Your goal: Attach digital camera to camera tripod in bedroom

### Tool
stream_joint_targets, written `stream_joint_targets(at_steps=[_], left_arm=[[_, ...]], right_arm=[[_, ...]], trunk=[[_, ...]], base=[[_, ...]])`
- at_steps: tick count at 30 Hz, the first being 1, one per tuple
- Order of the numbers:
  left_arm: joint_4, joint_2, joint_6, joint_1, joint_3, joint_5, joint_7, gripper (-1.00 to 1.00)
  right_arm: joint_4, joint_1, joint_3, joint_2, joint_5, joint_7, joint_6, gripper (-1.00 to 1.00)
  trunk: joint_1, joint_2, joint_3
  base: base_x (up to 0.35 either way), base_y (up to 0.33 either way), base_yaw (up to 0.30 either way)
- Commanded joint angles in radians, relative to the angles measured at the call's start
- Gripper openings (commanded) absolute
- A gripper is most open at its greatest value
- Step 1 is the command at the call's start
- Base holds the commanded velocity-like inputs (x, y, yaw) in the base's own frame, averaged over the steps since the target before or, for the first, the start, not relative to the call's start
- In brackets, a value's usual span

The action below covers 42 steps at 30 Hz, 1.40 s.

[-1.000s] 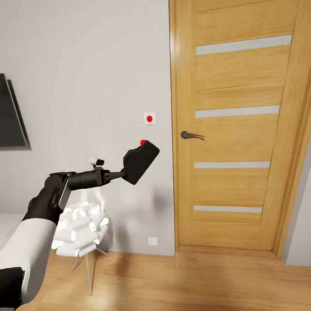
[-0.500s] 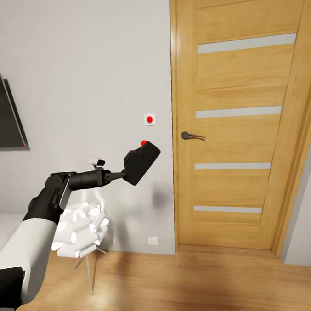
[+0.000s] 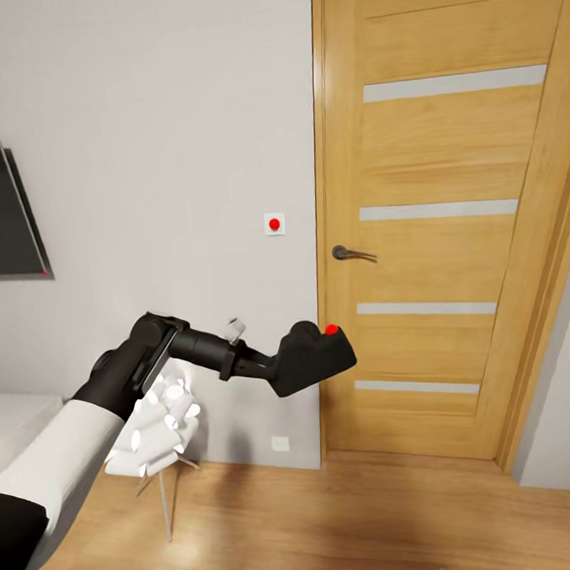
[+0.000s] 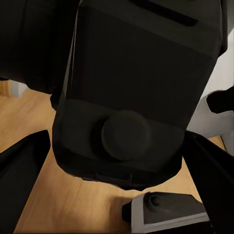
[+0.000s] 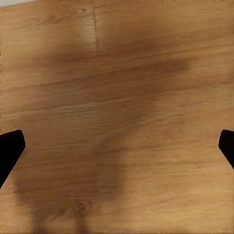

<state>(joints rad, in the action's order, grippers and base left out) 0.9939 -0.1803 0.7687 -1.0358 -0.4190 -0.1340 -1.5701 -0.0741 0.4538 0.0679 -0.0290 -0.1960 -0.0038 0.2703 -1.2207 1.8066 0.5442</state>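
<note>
Since a second ago your left arm has dropped and swung toward the wooden door (image 3: pixel 437 217), carrying the digital camera (image 3: pixel 311 359) from above lamp height down to a spot below the door handle (image 3: pixel 350 252). Left gripper (image 3: pixel 269 369): clamped on the camera's end away from the door, red button up; the left wrist view shows the camera (image 4: pixel 131 92) wedged between the dark fingers (image 4: pixel 22 175), lens barrel pointing off to the left. Right gripper (image 5: pixel 117 146): fingertips (image 5: pixel 9 148) spread wide at the picture's edges, holding nothing, over bare light wood floor (image 5: pixel 122 87) with a soft shadow. Room: grey-white wall (image 3: pixel 156 116) beside the door, carrying a small white plate with a red dot (image 3: pixel 274 224), a low outlet (image 3: pixel 280 443) and a dark panel (image 3: pixel 6 209). White flower-shaped lamp (image 3: pixel 158 423) stands on the wood floor (image 3: pixel 333 518), well left of the door, just under your forearm.
</note>
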Motion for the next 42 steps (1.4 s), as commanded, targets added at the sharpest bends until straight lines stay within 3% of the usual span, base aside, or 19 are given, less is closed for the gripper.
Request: stream_joint_targets(at_steps=[1, 17, 24, 28, 31, 35, 42], left_arm=[[0.001, -0.002, 0.010, -0.001, -0.006, -0.006, -0.001, -1.00], [0.002, -0.005, 0.086, -0.001, -0.009, -0.006, -0.001, -1.00], [0.001, -0.005, 0.087, -0.001, -0.008, -0.006, -0.001, -1.00], [0.002, -0.004, 0.089, -0.001, -0.008, -0.006, -0.001, -1.00], [0.002, -0.004, 0.090, -0.001, -0.008, -0.006, -0.001, -1.00], [0.002, -0.004, 0.090, -0.001, -0.008, -0.006, -0.001, -1.00], [0.002, -0.006, 0.109, -0.001, -0.009, -0.006, -0.001, -1.00]], right_arm=[[-0.004, 0.002, 0.006, 0.000, 0.000, 0.001, 0.007, 1.00], [-0.005, -0.004, 0.006, -0.004, 0.001, -0.004, 0.001, 1.00], [-0.006, -0.106, 0.006, -0.009, 0.001, -0.151, -0.011, 1.00], [-0.006, -0.132, 0.005, -0.018, 0.001, -0.245, -0.014, 1.00], [-0.006, -0.163, 0.004, -0.022, 0.001, -0.277, -0.015, 1.00], [-0.006, -0.233, 0.003, -0.023, 0.001, -0.267, -0.012, 1.00], [-0.006, -0.354, 0.003, -0.022, 0.001, -0.127, -0.011, 1.00]], trunk=[[0.004, -0.007, -0.001], [0.065, -0.119, -0.027], [0.092, -0.168, -0.048], [0.108, -0.196, -0.060], [0.119, -0.217, -0.069], [0.134, -0.245, -0.082], [0.161, -0.294, -0.104]], base=[[0.000, 0.000, 0.000], [0.000, 0.000, 0.000], [0.000, 0.000, 0.000], [0.000, 0.000, 0.000], [0.000, 0.000, 0.000], [0.000, 0.000, 0.000], [0.000, 0.000, 0.000]])
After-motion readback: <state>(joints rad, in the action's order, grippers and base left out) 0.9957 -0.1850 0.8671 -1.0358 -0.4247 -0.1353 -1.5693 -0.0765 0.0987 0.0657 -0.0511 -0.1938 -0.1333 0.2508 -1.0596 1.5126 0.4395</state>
